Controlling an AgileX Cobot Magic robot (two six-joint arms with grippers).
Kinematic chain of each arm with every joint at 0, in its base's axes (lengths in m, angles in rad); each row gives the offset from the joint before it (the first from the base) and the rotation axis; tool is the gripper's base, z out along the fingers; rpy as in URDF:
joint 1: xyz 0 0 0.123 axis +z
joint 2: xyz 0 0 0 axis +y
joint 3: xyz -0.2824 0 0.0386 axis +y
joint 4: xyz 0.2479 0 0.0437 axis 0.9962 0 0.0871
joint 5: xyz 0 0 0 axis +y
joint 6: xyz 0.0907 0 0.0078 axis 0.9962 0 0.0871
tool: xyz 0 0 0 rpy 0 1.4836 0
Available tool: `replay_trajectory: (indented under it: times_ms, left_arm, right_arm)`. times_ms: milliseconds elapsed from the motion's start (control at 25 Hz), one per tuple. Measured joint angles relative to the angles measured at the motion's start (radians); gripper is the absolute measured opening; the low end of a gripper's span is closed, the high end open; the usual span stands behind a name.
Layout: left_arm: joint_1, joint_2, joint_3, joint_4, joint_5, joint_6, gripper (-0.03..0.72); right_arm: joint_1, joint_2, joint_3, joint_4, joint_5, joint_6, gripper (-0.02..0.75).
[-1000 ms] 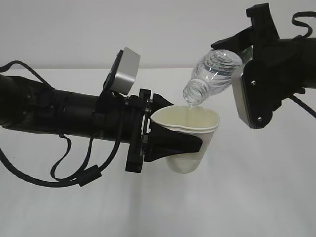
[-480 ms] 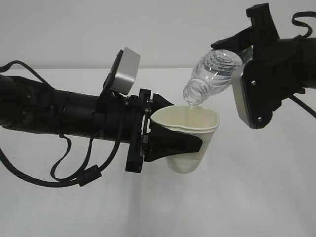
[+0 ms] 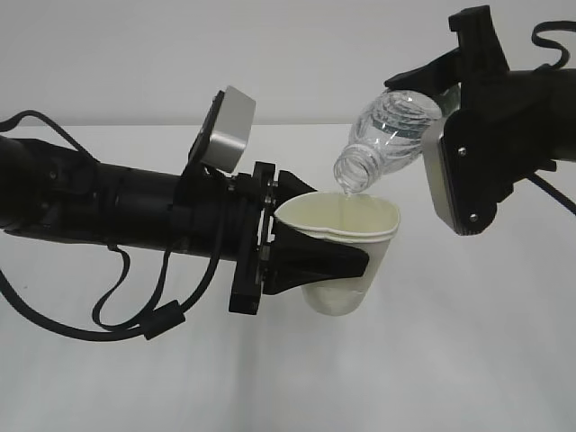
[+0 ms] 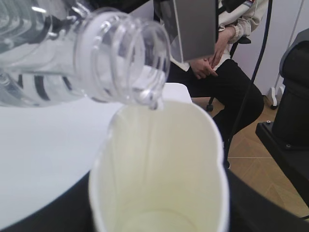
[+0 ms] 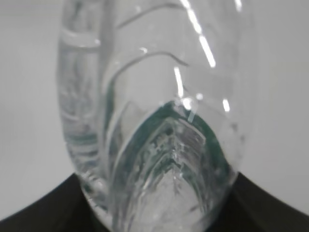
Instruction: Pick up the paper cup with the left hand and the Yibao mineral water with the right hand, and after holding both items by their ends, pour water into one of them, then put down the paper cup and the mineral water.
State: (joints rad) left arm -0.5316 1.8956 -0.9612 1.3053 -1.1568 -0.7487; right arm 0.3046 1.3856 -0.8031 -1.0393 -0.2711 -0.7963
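Note:
My left gripper (image 3: 337, 266) is shut on the paper cup (image 3: 346, 243), holding it upright above the table, its rim squeezed into an oval. The cream inside of the paper cup (image 4: 161, 169) shows in the lower middle of the left wrist view. My right gripper (image 3: 441, 94) is shut on the Yibao mineral water (image 3: 387, 135), tilted mouth-down to the left. Its open neck (image 3: 354, 171) hangs just over the cup's far rim, and a thin trickle of water falls from the neck (image 4: 145, 63) into the cup. In the right wrist view the bottle (image 5: 159, 121) fills the frame between dark fingers, green label showing through it.
The white table (image 3: 450, 360) lies under both arms. A black cable (image 3: 135, 315) loops below the left arm. Beyond the table a seated person (image 4: 212, 58) and a dark chair (image 4: 289, 121) show in the left wrist view.

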Motion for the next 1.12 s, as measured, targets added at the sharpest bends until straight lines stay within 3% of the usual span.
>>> replay_trajectory:
  times_ms: [1120]
  left_arm:
    - [0.000, 0.000, 0.000, 0.000, 0.000, 0.000, 0.373]
  right_arm:
    - [0.000, 0.000, 0.000, 0.000, 0.000, -0.011, 0.444]
